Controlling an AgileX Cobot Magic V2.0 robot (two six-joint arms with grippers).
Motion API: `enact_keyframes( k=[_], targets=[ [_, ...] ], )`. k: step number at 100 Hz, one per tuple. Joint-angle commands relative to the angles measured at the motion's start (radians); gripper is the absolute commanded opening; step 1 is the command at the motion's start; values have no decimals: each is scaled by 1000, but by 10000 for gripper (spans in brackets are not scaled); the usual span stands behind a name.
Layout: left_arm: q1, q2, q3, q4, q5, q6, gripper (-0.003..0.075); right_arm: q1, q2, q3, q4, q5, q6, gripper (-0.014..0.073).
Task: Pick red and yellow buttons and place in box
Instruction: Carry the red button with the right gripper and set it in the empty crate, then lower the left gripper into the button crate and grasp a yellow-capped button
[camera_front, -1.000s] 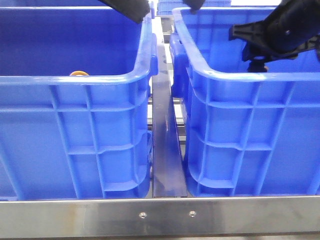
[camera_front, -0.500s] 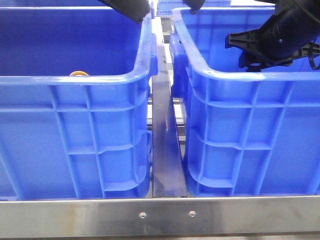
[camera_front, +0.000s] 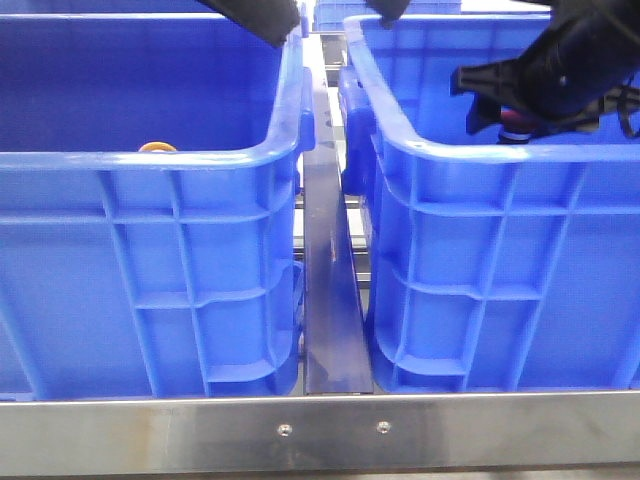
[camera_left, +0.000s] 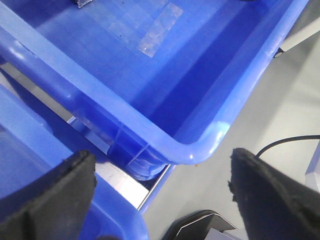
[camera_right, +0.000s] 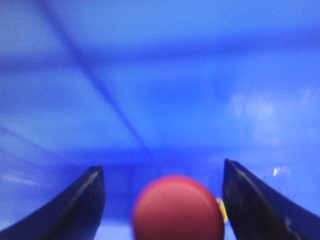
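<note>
1. Two blue moulded plastic crates are filling the front view, ribbed on their outer walls with rounded rims: left crate (camera_front: 150, 250), right crate (camera_front: 500, 260). A brushed metal rail (camera_front: 330, 290) is running between them.
2. My right gripper (camera_front: 515, 125), black and matte, is hanging inside the right crate near its front wall. In the wrist view its fingers (camera_right: 80, 210) are standing spread, with gaps on both sides of the cap.
3. My left gripper (camera_left: 160, 200) is hovering over a crate corner, its rough black pads (camera_left: 45, 195) wide apart and holding nothing.
4. The red button (camera_right: 177, 210) is sitting between my right fingers, its smooth round cap facing the wrist camera; blurred, so I cannot tell its long axis or whether the pads are touching it. A yellow sliver (camera_right: 223, 210) is showing at its edge.
5. The yellow button (camera_front: 157, 147) is lying in the left crate, only its orange-yellow curved top peeking over the front rim.
</note>
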Motion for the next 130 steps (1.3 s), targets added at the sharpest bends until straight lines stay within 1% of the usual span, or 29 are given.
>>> enact_keyframes(
  k=[1, 9, 21, 40, 71, 88, 99, 105, 112, 124, 130],
  targets=[
    [-6, -30, -25, -19, -62, -2, 531, -6, -98, -28, -8, -40, -33, 525],
    [-6, -30, -25, -19, -62, -2, 531, -6, -148, -14, -8, -40, -62, 525],
    [-6, -30, -25, -19, -62, -2, 531, -6, -238, 42, -8, -40, -67, 525],
    [-6, -30, -25, -19, -60, -2, 531, -6, -430, 189, -8, -29, -68, 525],
    [-6, -30, -25, -19, -58, -2, 531, -6, -781, 409, -10, 75, -69, 525],
    [-1, -34, -25, -19, -65, -15, 529, -6, -938, 506, -10, 77, -69, 525],
    [21, -43, -34, -19, -65, -90, 529, -6, -992, 549, -10, 76, -69, 525],
    [42, -51, -45, -16, -62, -112, 528, -6, -1009, 561, -10, 76, -69, 525],
    [72, -62, -62, 1, -45, -174, 527, -6, -1014, 567, -10, 76, -69, 525],
    [132, -70, -96, 64, 32, -278, 527, -6, -1014, 567, -10, 76, -69, 525],
    [162, -70, -106, 119, 73, -333, 527, -6, -1014, 567, -9, 76, -69, 525]
  ],
)
